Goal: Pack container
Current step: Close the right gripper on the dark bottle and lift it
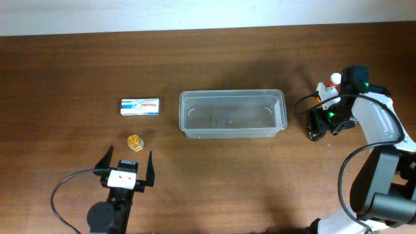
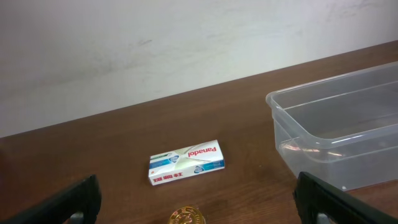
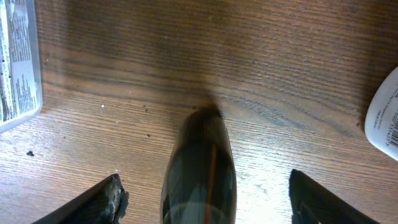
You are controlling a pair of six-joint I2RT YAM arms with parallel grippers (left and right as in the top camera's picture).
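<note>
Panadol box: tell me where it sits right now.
In the overhead view the Panadol box lies flat on the table, left of the container and apart from it, with the gold-capped bottle just nearer the left end effector.

The container (image 1: 233, 114), a clear shallow rectangular tub with rounded corners, is sitting upright, open and empty, mid-worktop (image 1: 208, 188).
</note>
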